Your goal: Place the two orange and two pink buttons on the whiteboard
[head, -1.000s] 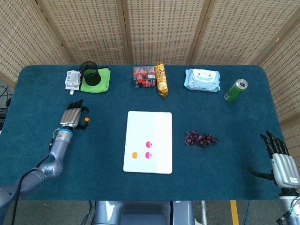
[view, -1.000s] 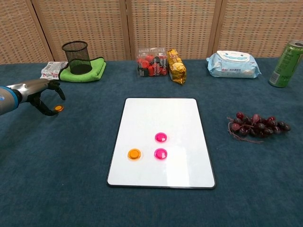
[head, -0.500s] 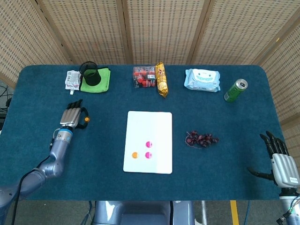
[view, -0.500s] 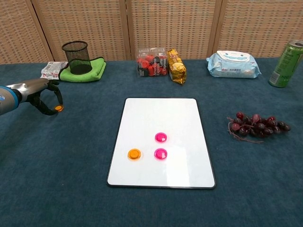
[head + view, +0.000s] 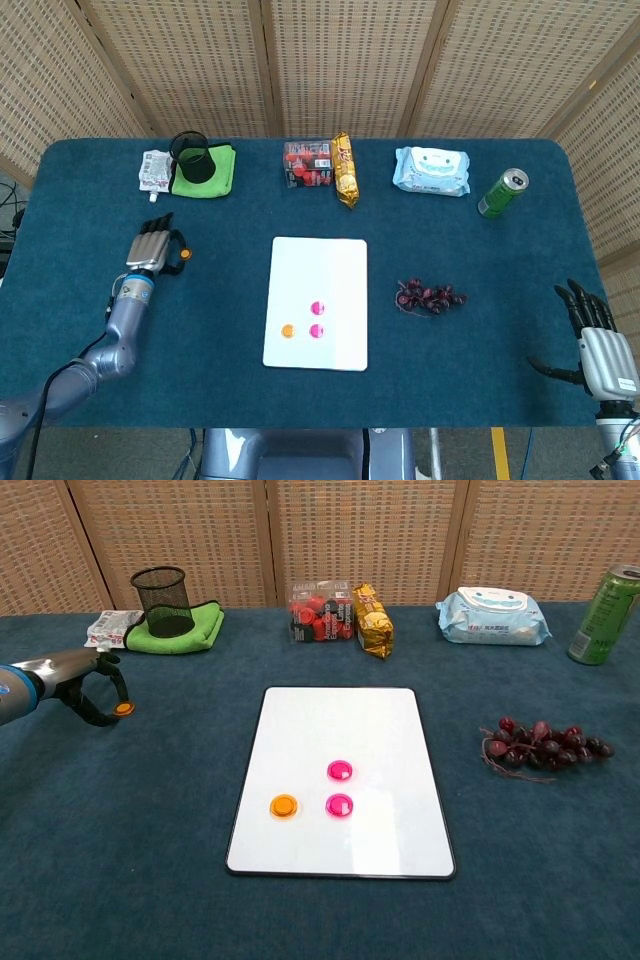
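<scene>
Left hand (image 5: 88,688), at the left edge of the chest view, is pinching the second orange button (image 5: 124,709) between thumb and a curled finger, just above or on the blue tablecloth (image 5: 480,280); whether the button is lifting clear of the cloth cannot be told. In the head view the same hand (image 5: 152,250) is sitting in the left middle of the frame with the button (image 5: 185,254) showing at its right side, well apart from the whiteboard (image 5: 340,260).

Right hand (image 5: 598,340), at the lower right corner of the head view, is resting with fingers spread and holding nothing.

The whiteboard (image 5: 340,720) is lying flat at the centre of the frame. On its lower half, one orange button (image 5: 284,805) is sitting to the left, with two pink buttons beside it: the upper pink button (image 5: 340,770) and the lower pink button (image 5: 340,804), the latter level with the orange one.

Progress, as judged from this layout: three of the four buttons are already resting on the board; the fourth is being held by the left hand and is remaining to be carried rightward and set down on the white surface.

Along the upper edge of the table are standing a mesh cup (image 5: 160,600) on a green cloth (image 5: 200,630), a snack box (image 5: 318,613), a wipes pack (image 5: 493,618) and a green can (image 5: 603,602); grapes (image 5: 540,742) are lying right of the board.
</scene>
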You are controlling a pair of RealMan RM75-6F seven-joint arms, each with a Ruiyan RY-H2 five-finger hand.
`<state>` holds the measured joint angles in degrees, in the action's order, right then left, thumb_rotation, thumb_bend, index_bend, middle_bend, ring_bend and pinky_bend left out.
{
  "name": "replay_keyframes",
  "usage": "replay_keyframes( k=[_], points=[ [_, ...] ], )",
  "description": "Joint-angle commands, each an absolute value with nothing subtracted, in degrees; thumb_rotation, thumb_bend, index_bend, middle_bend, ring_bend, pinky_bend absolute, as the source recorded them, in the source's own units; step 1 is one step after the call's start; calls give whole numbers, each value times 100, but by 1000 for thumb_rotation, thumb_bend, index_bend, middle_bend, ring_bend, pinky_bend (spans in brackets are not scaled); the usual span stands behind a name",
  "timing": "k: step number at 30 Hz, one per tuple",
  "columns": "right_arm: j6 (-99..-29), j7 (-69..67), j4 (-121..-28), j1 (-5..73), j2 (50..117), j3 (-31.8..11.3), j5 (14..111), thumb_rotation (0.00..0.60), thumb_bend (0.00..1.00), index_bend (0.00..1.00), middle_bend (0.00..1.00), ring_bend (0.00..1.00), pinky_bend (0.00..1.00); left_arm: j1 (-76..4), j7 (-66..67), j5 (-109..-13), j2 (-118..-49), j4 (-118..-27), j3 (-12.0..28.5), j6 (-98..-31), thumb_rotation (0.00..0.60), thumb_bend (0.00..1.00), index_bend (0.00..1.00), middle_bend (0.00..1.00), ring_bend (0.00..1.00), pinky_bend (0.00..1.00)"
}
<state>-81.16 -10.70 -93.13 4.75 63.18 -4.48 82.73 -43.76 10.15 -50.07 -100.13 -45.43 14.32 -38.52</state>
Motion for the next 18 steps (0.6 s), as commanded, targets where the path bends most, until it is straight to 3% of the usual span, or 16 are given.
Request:
replay_keyframes(
  k=[1, 7, 18],
  points=[
    [-8116, -1072, -9313, 474, 6317, -448, 8274, 600, 70, 0, 0, 0, 0, -4373, 1021, -4991, -10029, -4509, 1444, -3832, 600, 363, 409, 0, 0, 0],
    [-8111, -1085, -9314, 476, 6315, -451, 8269, 600, 71, 0, 0, 0, 0, -4385, 1014, -5025, -10073, -4473, 1468, -3830, 600, 368, 516, 0, 0, 0],
    [-8114, -1106, -9310, 474, 6313, -451, 8275, 600, 74, 0, 0, 0, 0, -4372, 1035, -5084, -10014, -4606, 1511, -3930, 600, 373, 556, 0, 0, 0]
  ],
)
